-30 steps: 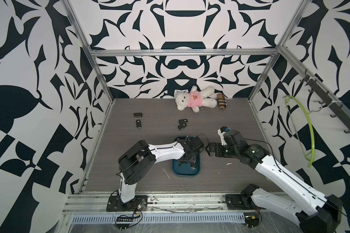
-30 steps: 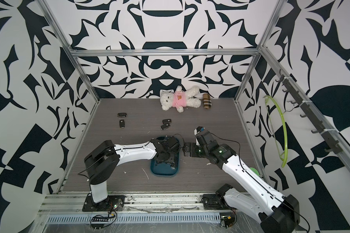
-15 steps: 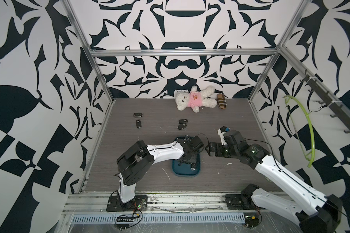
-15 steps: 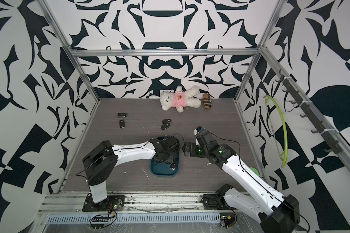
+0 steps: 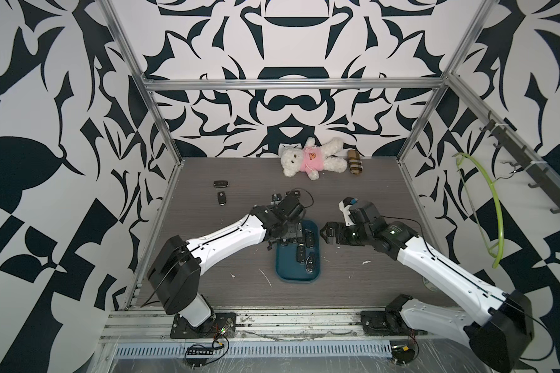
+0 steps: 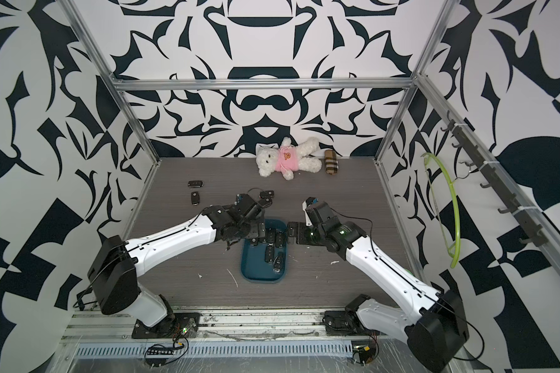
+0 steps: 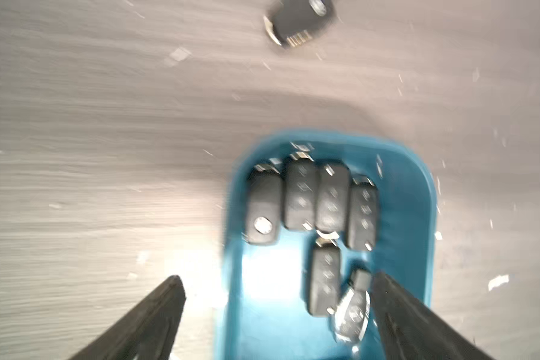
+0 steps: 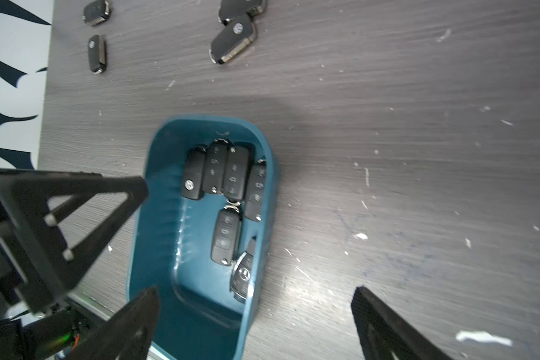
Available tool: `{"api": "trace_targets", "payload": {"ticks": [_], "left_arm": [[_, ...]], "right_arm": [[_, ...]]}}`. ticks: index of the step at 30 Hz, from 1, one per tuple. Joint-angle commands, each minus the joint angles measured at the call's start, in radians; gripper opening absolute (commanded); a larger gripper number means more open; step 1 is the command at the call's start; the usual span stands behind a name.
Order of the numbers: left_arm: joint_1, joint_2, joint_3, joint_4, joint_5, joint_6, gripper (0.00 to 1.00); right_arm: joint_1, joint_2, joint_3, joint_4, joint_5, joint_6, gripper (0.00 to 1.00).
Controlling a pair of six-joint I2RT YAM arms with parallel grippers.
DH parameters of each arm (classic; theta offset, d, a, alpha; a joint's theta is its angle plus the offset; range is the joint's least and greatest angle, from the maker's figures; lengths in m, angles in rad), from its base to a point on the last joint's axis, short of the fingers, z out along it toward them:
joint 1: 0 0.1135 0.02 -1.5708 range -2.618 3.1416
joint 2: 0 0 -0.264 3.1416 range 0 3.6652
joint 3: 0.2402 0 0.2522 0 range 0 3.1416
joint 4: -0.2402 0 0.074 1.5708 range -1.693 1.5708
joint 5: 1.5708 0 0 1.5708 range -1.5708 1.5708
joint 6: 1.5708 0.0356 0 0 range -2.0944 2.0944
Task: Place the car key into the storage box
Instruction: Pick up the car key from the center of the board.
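Note:
The storage box (image 5: 283, 269) (image 6: 249, 273) is a teal tray in the middle of the table, and several black car keys lie in it. One car key (image 7: 262, 215) (image 8: 193, 178) with a round silver badge lies at the end of the far row. My left gripper (image 5: 288, 234) (image 6: 256, 234) (image 7: 278, 299) hangs open over the box's far end, with nothing between its fingers. My right gripper (image 5: 328, 233) (image 6: 292, 233) (image 8: 254, 293) is open too, empty, held in the air just right of the box.
Loose car keys lie on the table beyond the box (image 5: 221, 184) (image 5: 221, 197) (image 5: 295, 193) (image 8: 234, 37). A white teddy bear (image 5: 307, 160) and a brown plaid pouch (image 5: 354, 162) rest against the back wall. A green hanger (image 5: 485, 206) hangs on the right wall.
My left gripper's jaws have opened wide over the box's far end. The right arm has moved a little to the left.

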Motion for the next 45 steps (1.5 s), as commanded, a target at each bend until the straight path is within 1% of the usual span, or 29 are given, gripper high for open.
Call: {"api": "trace_targets", "payload": {"ticks": [1, 6, 8, 13, 19, 23, 26, 29, 30, 31, 33, 39, 42, 45], "left_arm": [[0.071, -0.035, 0.010, -0.059, -0.012, 0.039, 0.99], [0.212, -0.056, 0.009, -0.057, -0.003, 0.084, 0.99], [0.278, -0.056, 0.007, -0.047, 0.020, 0.110, 0.99], [0.405, -0.034, 0.016, -0.027, 0.042, 0.178, 0.99], [0.571, 0.055, 0.040, 0.043, 0.073, 0.219, 0.99], [0.654, 0.155, 0.110, 0.065, 0.091, 0.268, 0.96], [0.702, 0.239, 0.168, 0.067, 0.091, 0.303, 0.91], [0.754, 0.308, 0.207, 0.087, 0.132, 0.324, 0.86], [0.768, 0.326, 0.218, 0.095, 0.147, 0.330, 0.86], [0.781, 0.349, 0.233, 0.100, 0.163, 0.336, 0.81], [0.800, 0.389, 0.261, 0.106, 0.181, 0.344, 0.77], [0.819, 0.507, 0.362, 0.097, 0.200, 0.378, 0.74], [0.824, 0.561, 0.409, 0.082, 0.201, 0.390, 0.68], [0.826, 0.596, 0.430, 0.083, 0.209, 0.398, 0.66]], "right_arm": [[-0.002, 0.037, 0.079, 0.087, -0.042, -0.016, 0.99], [0.002, 0.128, 0.143, 0.153, -0.090, -0.024, 0.99], [0.006, 0.168, 0.178, 0.170, -0.094, -0.030, 0.99], [0.013, 0.267, 0.257, 0.192, -0.097, -0.029, 0.99], [0.030, 0.379, 0.355, 0.202, -0.114, -0.035, 0.99], [0.046, 0.441, 0.414, 0.205, -0.121, -0.036, 0.99], [0.054, 0.471, 0.441, 0.208, -0.124, -0.030, 0.99], [0.060, 0.491, 0.459, 0.207, -0.124, -0.025, 0.99], [0.061, 0.496, 0.463, 0.206, -0.124, -0.024, 0.99], [0.061, 0.500, 0.467, 0.204, -0.122, -0.022, 0.99], [0.063, 0.507, 0.472, 0.202, -0.122, -0.019, 0.99], [0.063, 0.511, 0.480, 0.185, -0.095, -0.021, 0.99], [0.064, 0.512, 0.484, 0.178, -0.082, -0.022, 0.99], [0.063, 0.511, 0.483, 0.175, -0.072, -0.020, 0.99]]}}
